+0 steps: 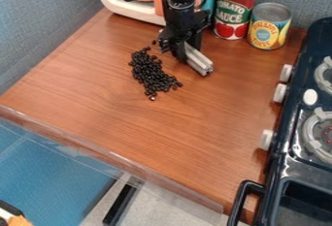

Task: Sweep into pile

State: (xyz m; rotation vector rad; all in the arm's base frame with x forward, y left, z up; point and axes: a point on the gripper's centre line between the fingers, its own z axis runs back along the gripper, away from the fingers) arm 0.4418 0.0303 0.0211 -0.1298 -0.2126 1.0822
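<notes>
Small black beans [152, 73] lie in an elongated heap on the wooden counter, left of its upper middle, with a few strays at the heap's upper end near the arm. My gripper [183, 55] hangs just right of the heap's upper part. At the gripper is a pale grey ribbed bar [198, 61], slanting down to the right, its free end low over the counter or on it. The bar stands apart from the main heap. How the fingers stand around the bar is hard to make out.
Two cans, one red [234, 10] and one yellow [268, 27], stand behind at the right. A white-framed toy appliance [135, 8] is behind the arm. The dark toy stove [298, 123] lines the right side; a clear strip [110, 156] edges the counter's front.
</notes>
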